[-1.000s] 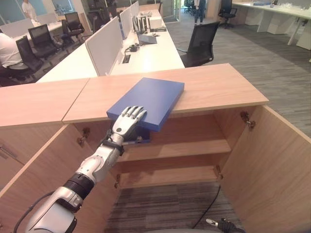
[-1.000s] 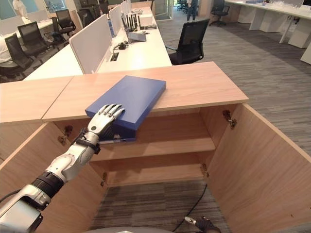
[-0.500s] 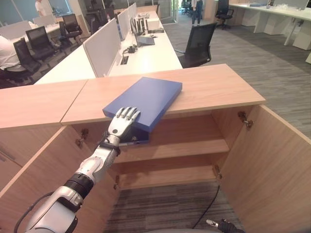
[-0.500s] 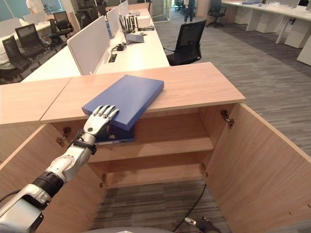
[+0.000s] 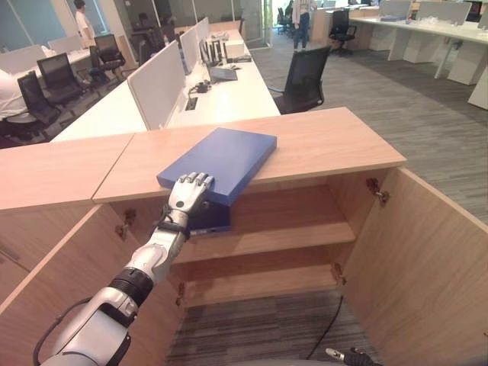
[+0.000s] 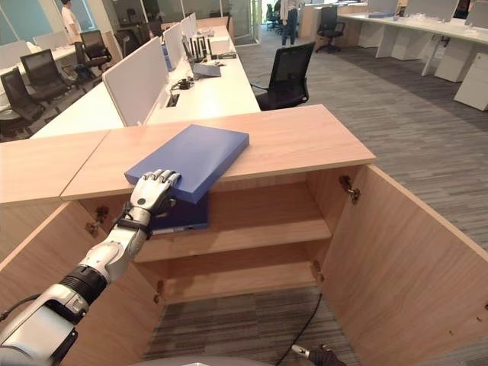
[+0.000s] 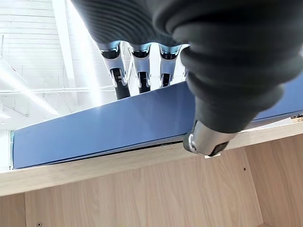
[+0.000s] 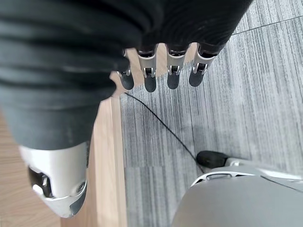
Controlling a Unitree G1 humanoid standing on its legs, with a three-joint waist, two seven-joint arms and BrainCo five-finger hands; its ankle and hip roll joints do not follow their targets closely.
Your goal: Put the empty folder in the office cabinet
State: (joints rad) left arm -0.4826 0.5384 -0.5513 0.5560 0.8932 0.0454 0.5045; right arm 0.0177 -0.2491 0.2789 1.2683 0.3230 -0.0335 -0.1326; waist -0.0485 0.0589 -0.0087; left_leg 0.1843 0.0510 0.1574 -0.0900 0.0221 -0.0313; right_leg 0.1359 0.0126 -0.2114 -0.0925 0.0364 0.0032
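Silver fingers of the left hand (image 5: 188, 192) are lying over the near edge of the blue folder (image 5: 221, 160), the thumb tucking beneath the overhanging part, so the hand is pinching the folder from above and below. The right hand (image 8: 161, 75) is hanging idle over the floor, its fingers relaxed and empty. The folder is resting on the counter (image 5: 328, 145), its near corner jutting past the front edge above the open cabinet (image 5: 267, 236). The step in hand looks like the pick-up. The next move likely calls for drawing the folder off the counter, lowering it and sliding it onto a shelf (image 5: 282, 232).
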